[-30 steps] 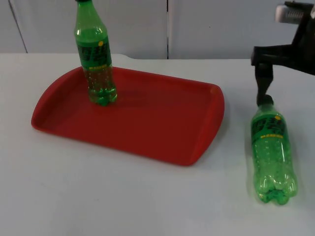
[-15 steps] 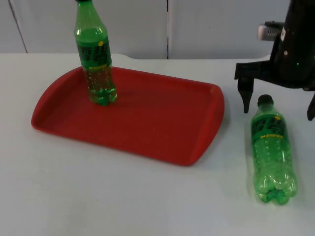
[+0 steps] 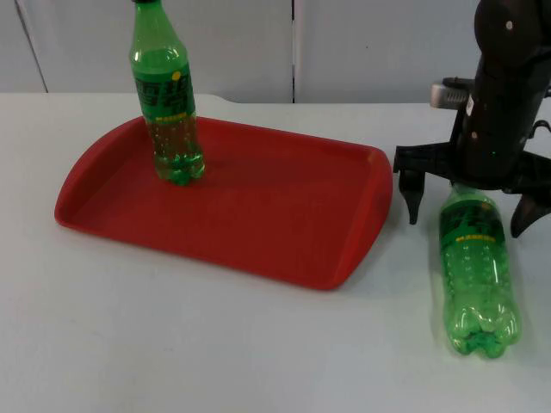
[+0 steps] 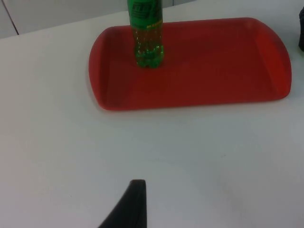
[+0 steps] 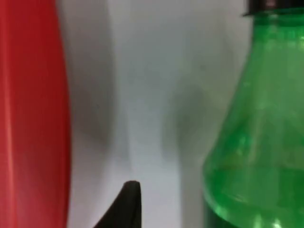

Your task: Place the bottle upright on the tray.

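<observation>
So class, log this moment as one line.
right gripper: open, straddling neck of lying bottle | left gripper: waiting | standing bottle: upright on tray

A white bench fills the foreground, its matte top evenly lit with only soft shadows. Behind its far edge stands a grey partition wall, made of flat panels divided by thin dark vertical seams.
</observation>
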